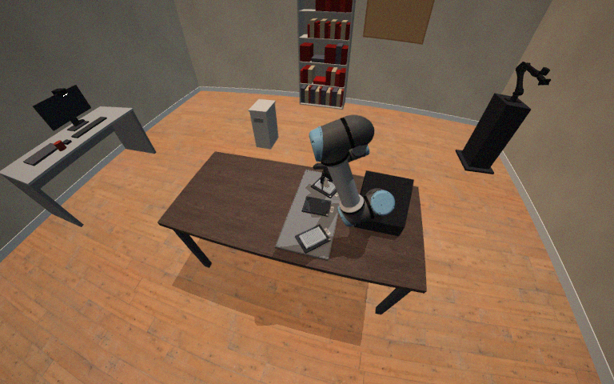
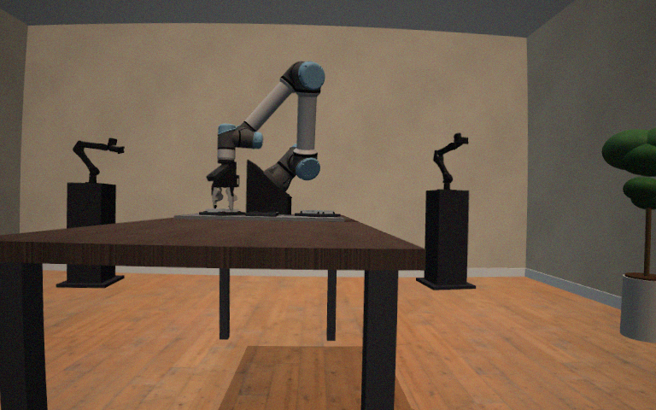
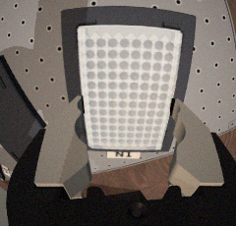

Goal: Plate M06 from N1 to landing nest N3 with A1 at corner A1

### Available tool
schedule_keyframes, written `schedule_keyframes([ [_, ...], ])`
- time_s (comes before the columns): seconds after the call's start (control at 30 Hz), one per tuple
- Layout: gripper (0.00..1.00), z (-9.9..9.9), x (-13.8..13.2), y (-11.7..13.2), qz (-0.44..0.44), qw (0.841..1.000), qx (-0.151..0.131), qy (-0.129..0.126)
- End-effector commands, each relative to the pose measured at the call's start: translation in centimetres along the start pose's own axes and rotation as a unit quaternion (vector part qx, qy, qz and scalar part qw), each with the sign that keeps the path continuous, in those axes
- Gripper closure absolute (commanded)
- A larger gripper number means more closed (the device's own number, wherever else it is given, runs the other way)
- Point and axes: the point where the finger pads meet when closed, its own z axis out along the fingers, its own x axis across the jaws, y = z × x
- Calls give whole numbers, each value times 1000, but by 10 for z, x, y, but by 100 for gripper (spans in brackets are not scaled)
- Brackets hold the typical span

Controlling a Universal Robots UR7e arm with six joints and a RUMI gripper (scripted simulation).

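Observation:
Plate M06 (image 3: 129,85) is a white well plate lying flat on the dark plate nest marked N1 (image 3: 124,154), at the far end of the grey perforated board (image 1: 308,216). My gripper (image 3: 127,97) is down over the plate's near end, its two jaws shut on the plate's long sides. It also shows in the top view (image 1: 323,181) and the exterior view (image 2: 222,195). The dark empty landing nest N3 (image 1: 316,205) sits mid-board, and its edge shows in the wrist view (image 3: 15,118). Plate M09 (image 1: 312,236) lies on nest N2 at the near end.
The arm's black base block (image 1: 386,199) stands right of the board on the brown table. The arm's lower link (image 1: 346,185) passes close beside N1 and N3. Plate M09 also shows low on the table in the exterior view (image 2: 316,213).

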Motion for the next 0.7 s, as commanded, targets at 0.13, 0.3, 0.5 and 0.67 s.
schedule_keyframes([
  [0.13, 100, 0, 0, 0, 0, 1000, 0, 0],
  [0.3, 100, -7, 0, 0, 0, 1000, 0, 0],
  [0.5, 100, -14, 0, 0, 0, 1000, 0, 0],
  [0.67, 100, -22, 0, 0, 0, 1000, 0, 0],
])
